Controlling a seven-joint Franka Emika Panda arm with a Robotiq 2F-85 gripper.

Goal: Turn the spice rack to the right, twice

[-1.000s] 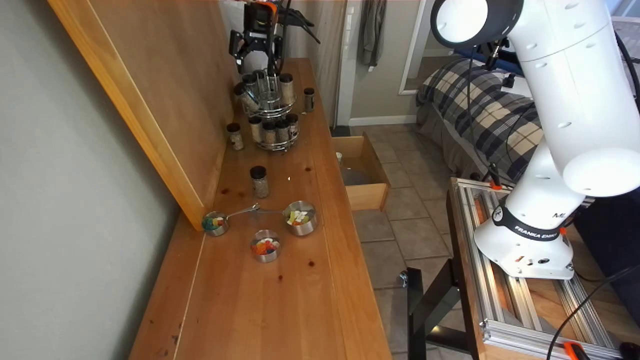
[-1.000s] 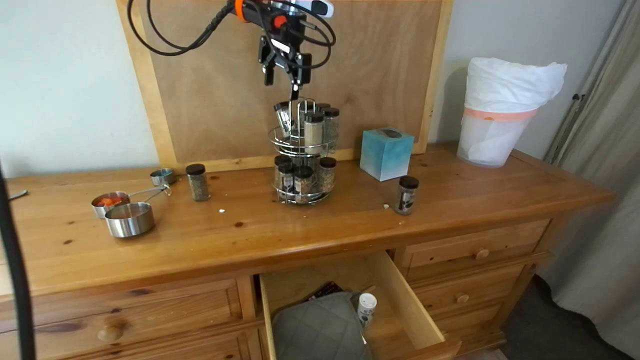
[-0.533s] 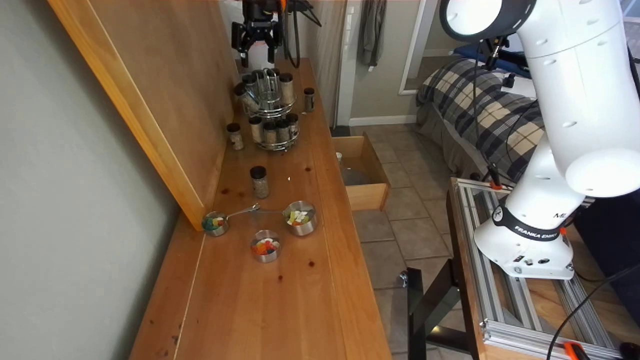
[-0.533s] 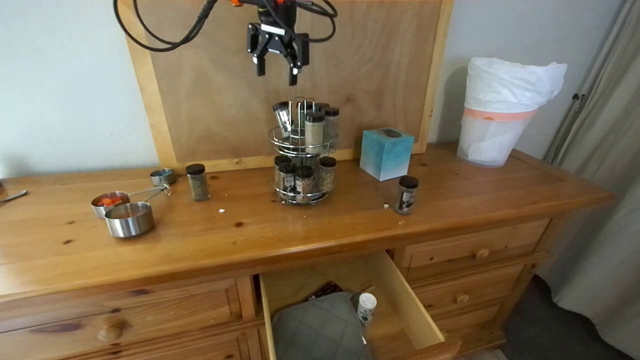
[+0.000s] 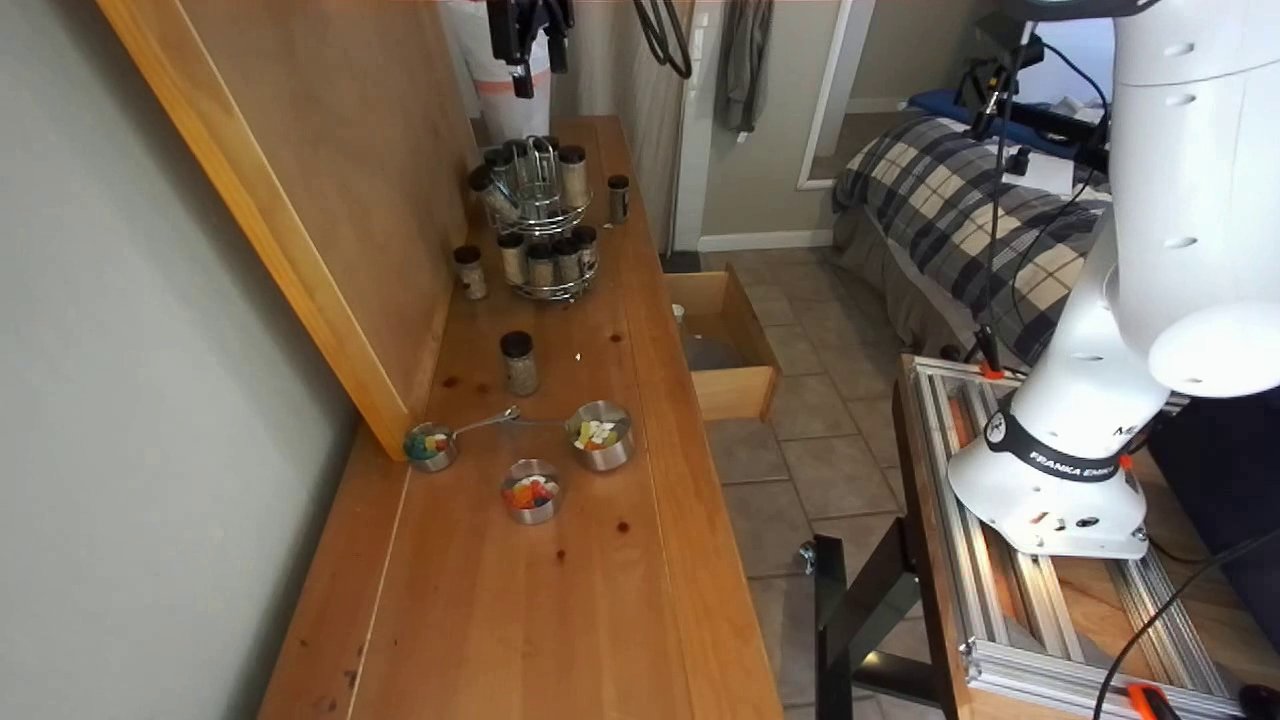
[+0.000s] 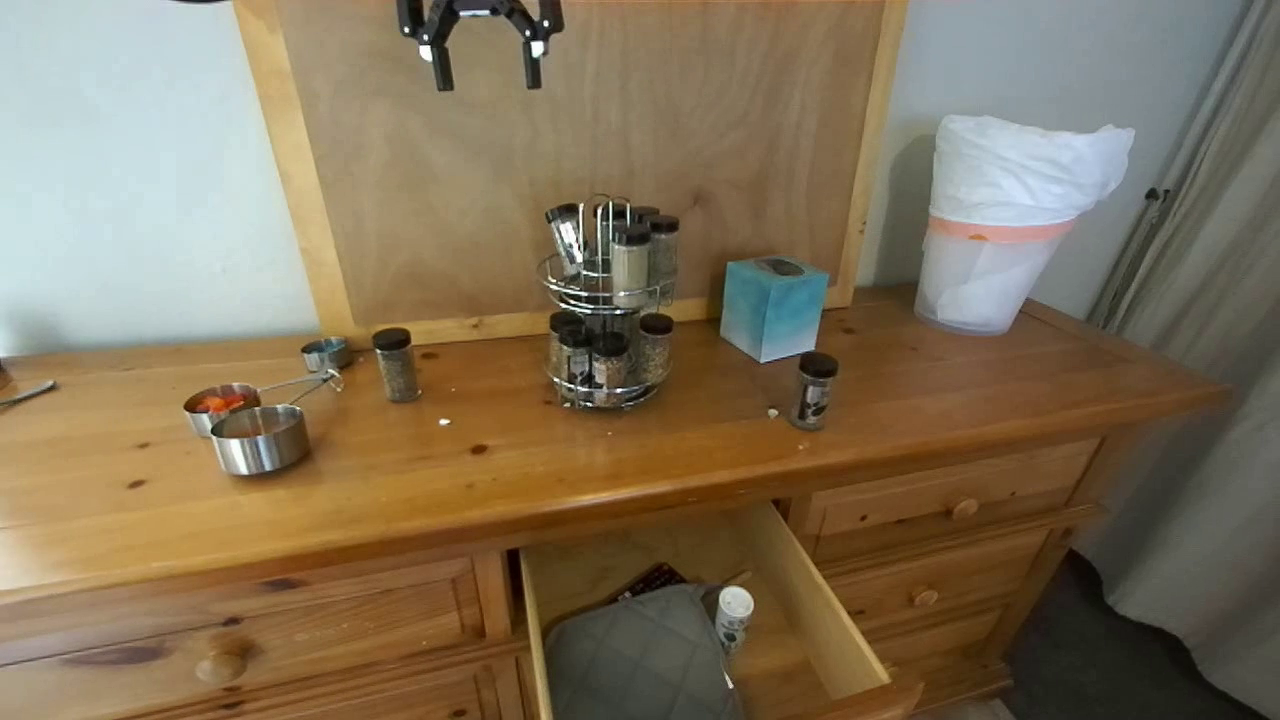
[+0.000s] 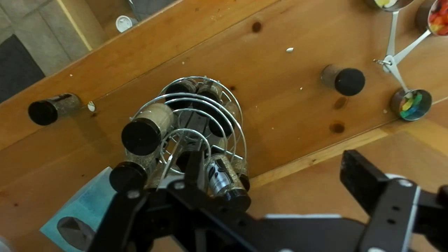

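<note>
The spice rack (image 6: 592, 300) is a two-tier wire carousel holding several dark-lidded glass jars, upright on the wooden dresser top in both exterior views. One jar in its upper tier leans outward. My gripper (image 6: 488, 80) hangs well above the dresser, up and to the left of the rack in this exterior view, its jaws spread wide with nothing between them. From the wrist view, the rack's wire handle (image 7: 185, 130) appears beyond one of the fingers (image 7: 194, 168), which covers part of it. The gripper (image 5: 540, 80) is cut off by the top edge in an exterior view.
Loose jars (image 6: 396, 365) stand apart from the rack on the dresser. A blue tissue box (image 6: 770, 310) and a white lined bin (image 6: 1000, 270) are to its right there, metal cups (image 6: 260, 440) to its left. A wooden panel (image 6: 750, 150) rises behind; a drawer (image 6: 825, 620) is pulled out below.
My gripper has risen from just above the rack's handle and moved up and left in an exterior view, away from the rack. The rack's near jars have shifted barely, if at all.
</note>
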